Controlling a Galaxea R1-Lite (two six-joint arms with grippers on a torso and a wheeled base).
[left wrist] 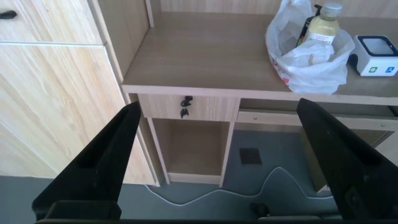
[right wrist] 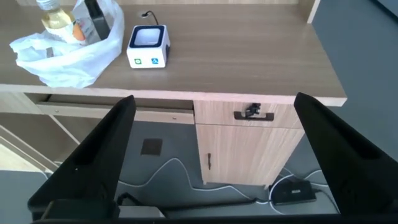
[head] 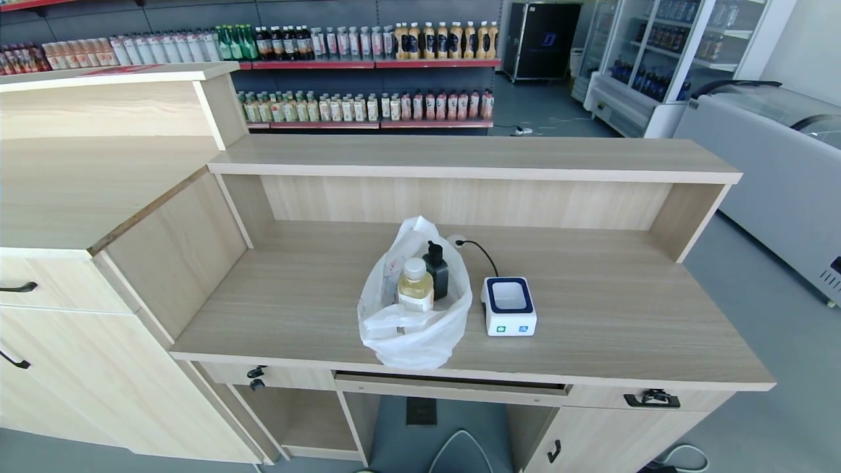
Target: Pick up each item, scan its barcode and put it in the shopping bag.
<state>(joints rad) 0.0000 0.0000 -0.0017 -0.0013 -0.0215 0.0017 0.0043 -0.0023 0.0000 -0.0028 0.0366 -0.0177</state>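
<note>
I am holding the left gripper (left wrist: 219, 109) and right gripper (right wrist: 214, 99) high before the counter (head: 604, 315), fingers spread and empty, as the shopping bag (head: 414, 335), bottles (head: 415, 286) standing upright inside, is sitting ahead between them, seemingly nearer the left.

Left hand (left wrist: 219, 104) with two matte black fingers (left wrist: 93, 168), long flat-sided wedges, broad at the base, narrowing to blunt tips, right hand (right wrist: 214, 98) of the same build, black fingers (right wrist: 339, 155), smooth unmarked faces, straight hard edges
</note>
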